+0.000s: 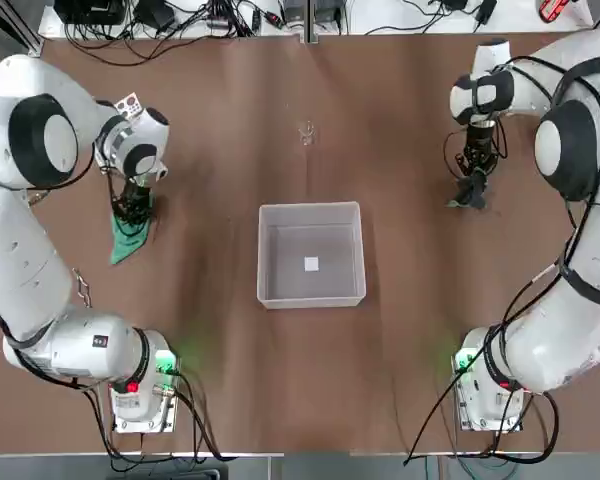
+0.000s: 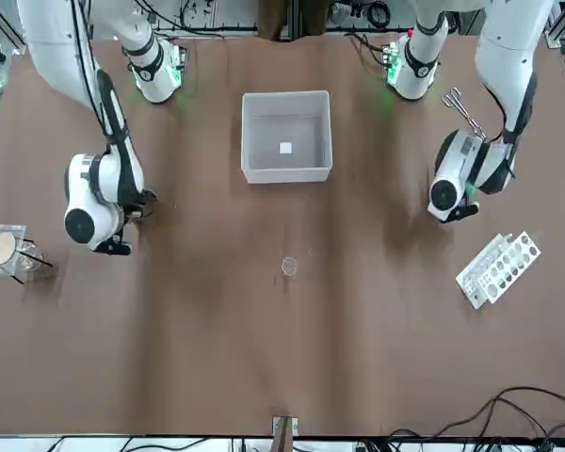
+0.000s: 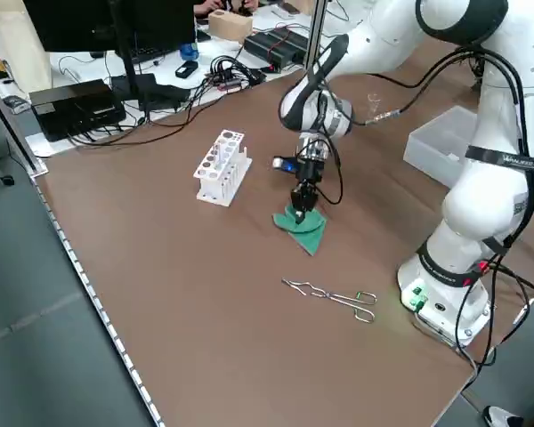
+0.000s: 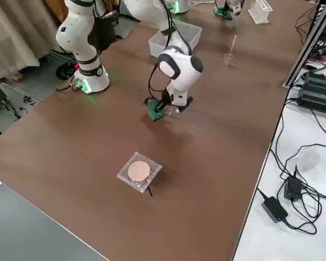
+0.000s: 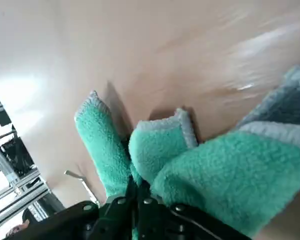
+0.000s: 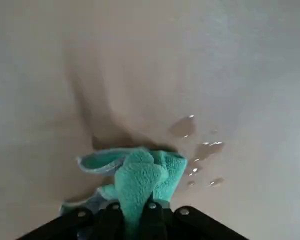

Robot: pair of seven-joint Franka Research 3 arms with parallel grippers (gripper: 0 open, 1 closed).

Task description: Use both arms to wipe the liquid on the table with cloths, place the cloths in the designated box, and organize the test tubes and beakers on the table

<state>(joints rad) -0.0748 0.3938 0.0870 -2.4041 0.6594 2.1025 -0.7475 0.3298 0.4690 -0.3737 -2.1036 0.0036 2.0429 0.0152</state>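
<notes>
My left gripper [image 1: 132,208] is down at the table's left side, shut on a bright green cloth [image 1: 128,240] that trails on the brown table [image 1: 210,150]. Its wrist view shows the green cloth [image 5: 225,175] bunched between the shut fingers. My right gripper [image 1: 473,185] is down at the far right, shut on the other cloth [image 1: 468,199], which looks dark from above and teal in its wrist view [image 6: 140,172]. Drops of liquid [image 6: 205,146] lie beside it. The white box [image 1: 310,207] stands mid-table. A tiny clear beaker [image 1: 307,132] stands beyond it. I cannot make out test tubes.
A white rack with round holes [image 3: 222,165] stands beyond the left gripper, and metal tongs [image 3: 334,296] lie nearer the left arm's base. A clear square dish with a tan disc [image 4: 139,172] lies at the far right. Cables and equipment line the far edge [image 1: 210,20].
</notes>
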